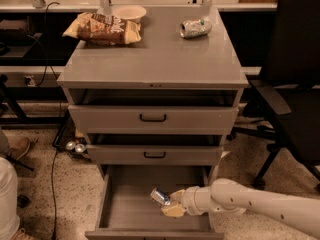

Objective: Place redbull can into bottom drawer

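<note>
The redbull can (160, 196) is a small silver can with blue patches, held on its side with its shiny round end toward the left. My gripper (169, 203) is shut on it, reaching in from the right, low inside the bottom drawer (130, 209). The drawer is pulled out wide, its flat grey floor bare around the can. The can sits just above the floor, right of the drawer's middle; I cannot tell if it touches.
Two shallower drawers with black handles (153, 118) sit above. On the cabinet top lie a chip bag (102, 29), a white bowl (129, 12) and a silver can with green marks (195, 27). A black office chair (290, 84) stands at the right.
</note>
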`<state>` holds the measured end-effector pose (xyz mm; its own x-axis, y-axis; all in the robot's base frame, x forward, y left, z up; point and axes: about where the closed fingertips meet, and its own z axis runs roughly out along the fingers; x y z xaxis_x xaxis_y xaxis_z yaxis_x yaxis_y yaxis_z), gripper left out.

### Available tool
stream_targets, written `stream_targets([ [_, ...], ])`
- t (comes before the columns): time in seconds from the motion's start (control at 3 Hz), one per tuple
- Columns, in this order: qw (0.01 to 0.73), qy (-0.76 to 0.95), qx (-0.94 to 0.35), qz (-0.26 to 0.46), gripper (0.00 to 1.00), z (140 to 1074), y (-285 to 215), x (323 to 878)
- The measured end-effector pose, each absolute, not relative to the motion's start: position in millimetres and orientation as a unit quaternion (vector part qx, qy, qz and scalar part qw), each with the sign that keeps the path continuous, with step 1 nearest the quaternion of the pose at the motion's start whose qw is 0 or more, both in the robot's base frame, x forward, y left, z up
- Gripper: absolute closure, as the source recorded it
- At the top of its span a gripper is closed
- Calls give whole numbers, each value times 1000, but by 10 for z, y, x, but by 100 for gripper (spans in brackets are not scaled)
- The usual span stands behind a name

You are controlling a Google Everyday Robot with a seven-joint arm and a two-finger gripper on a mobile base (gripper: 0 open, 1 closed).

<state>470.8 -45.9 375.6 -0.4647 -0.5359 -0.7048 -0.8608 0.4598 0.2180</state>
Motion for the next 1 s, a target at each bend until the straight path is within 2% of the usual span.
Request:
stream_targets([
  [0.33, 308, 811, -401, 295, 100, 3127, -404, 4823],
  [0.67, 294, 817, -377, 323, 100, 2706, -247, 4621],
  [1.0, 294, 817, -377, 323, 100, 2706, -247, 4621],
])
